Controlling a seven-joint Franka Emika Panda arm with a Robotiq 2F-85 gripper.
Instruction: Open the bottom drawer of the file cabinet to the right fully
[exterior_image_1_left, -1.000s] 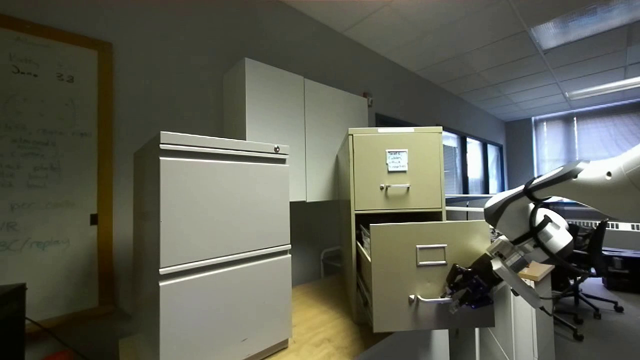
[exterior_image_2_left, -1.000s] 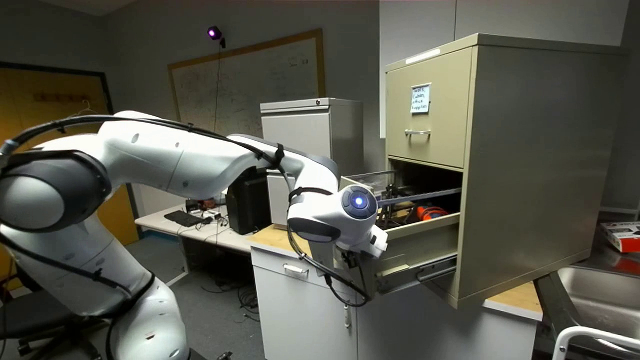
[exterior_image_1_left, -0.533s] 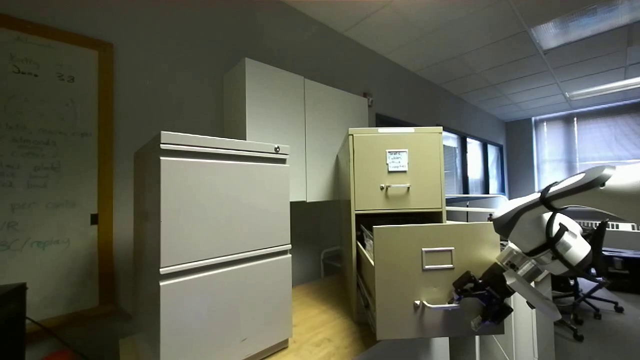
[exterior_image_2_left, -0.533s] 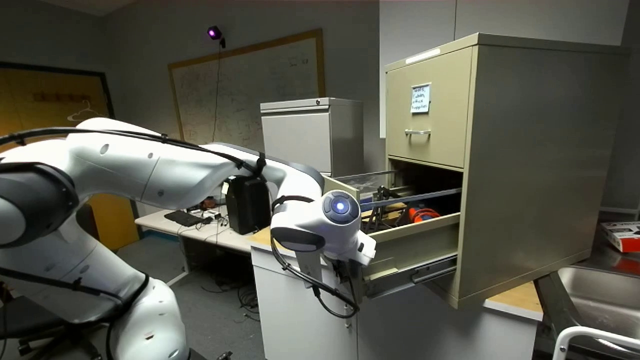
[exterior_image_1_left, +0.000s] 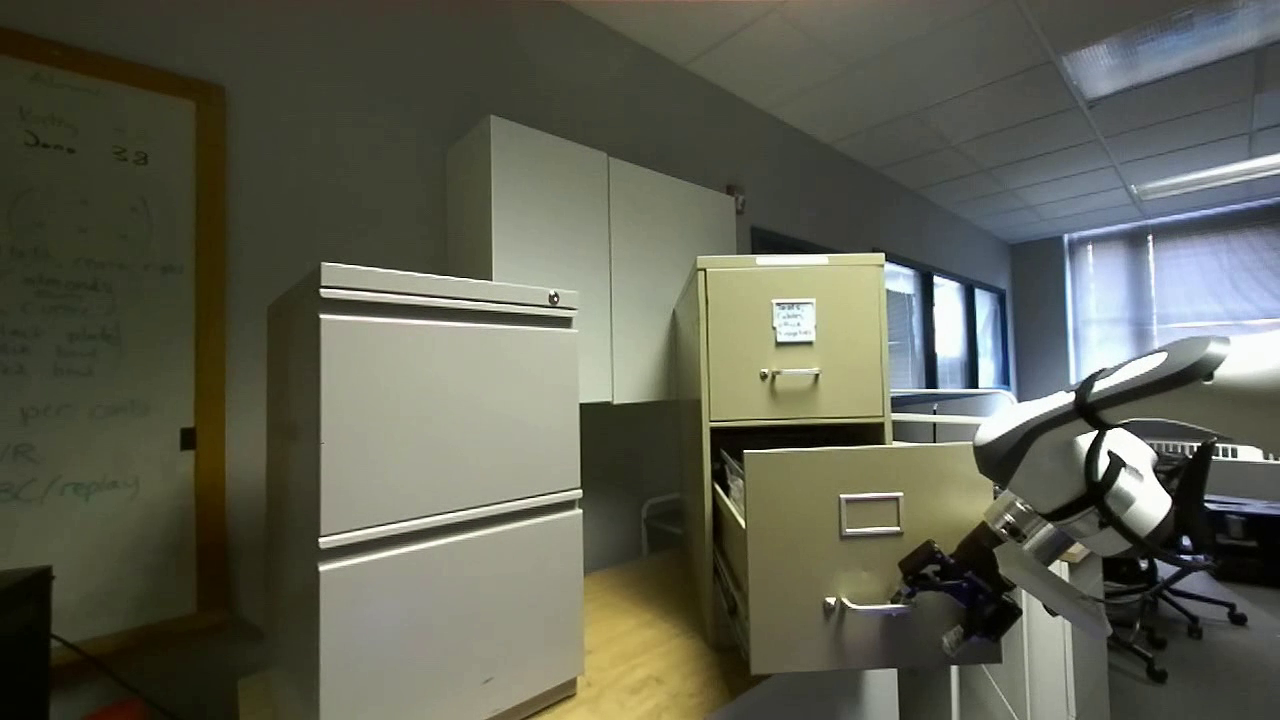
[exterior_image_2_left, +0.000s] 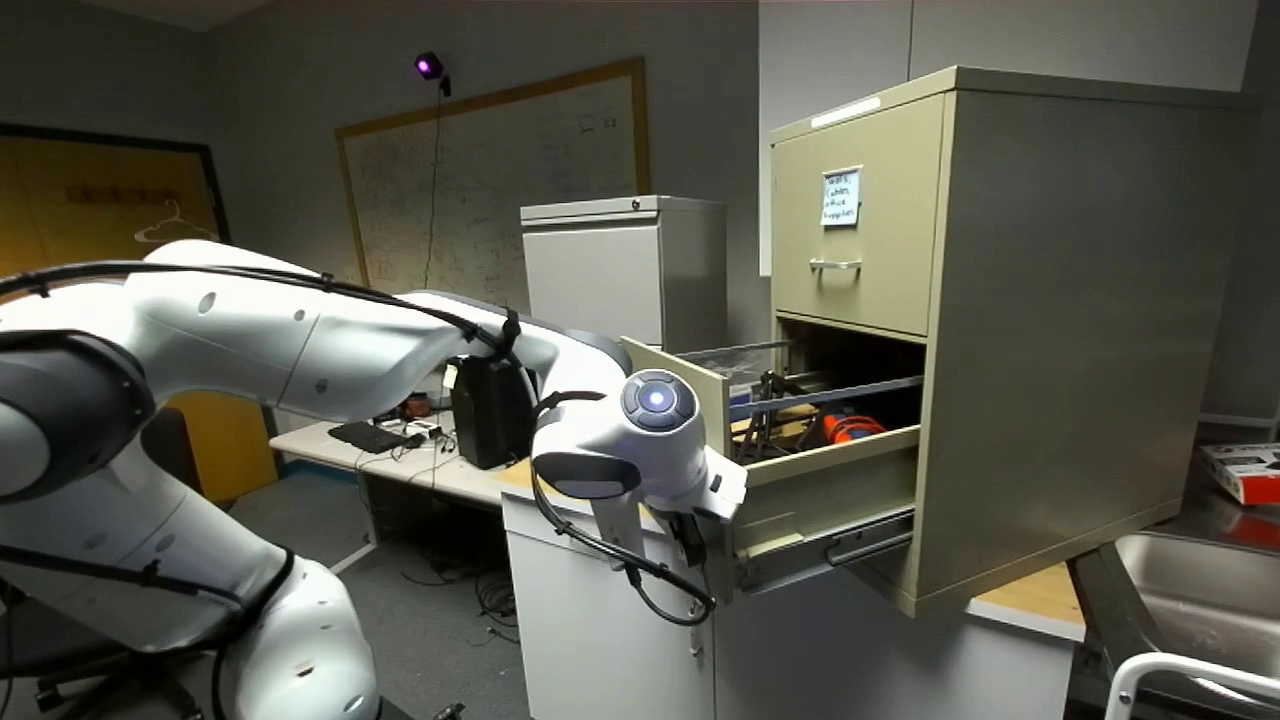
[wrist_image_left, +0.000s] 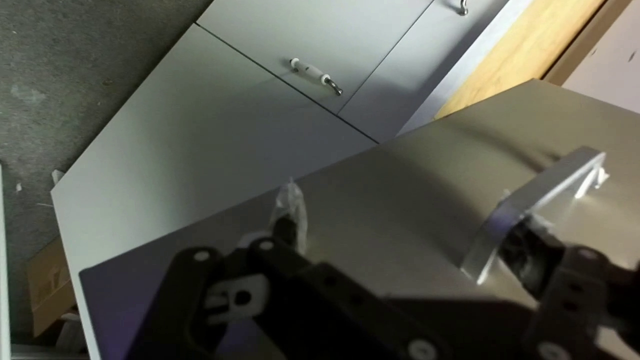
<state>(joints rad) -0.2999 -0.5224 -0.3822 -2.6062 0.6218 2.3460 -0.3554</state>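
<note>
Your jaws wide, one finger (wrist_image_left: 536, 256) at the handle (wrist_image_left: 544, 186), bottom drawer (exterior_image_1_left: 795, 550) out past the counter's front edge (exterior_image_2_left: 1035, 611)

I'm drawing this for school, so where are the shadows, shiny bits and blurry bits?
Wrist view: dark shadow streaks on the bottom drawer, a bright shine on its handle, soft blur on the robot's fingers; in an exterior view, the whiteboard sits in dim light, its writing faint, while the window looks bright.
</note>
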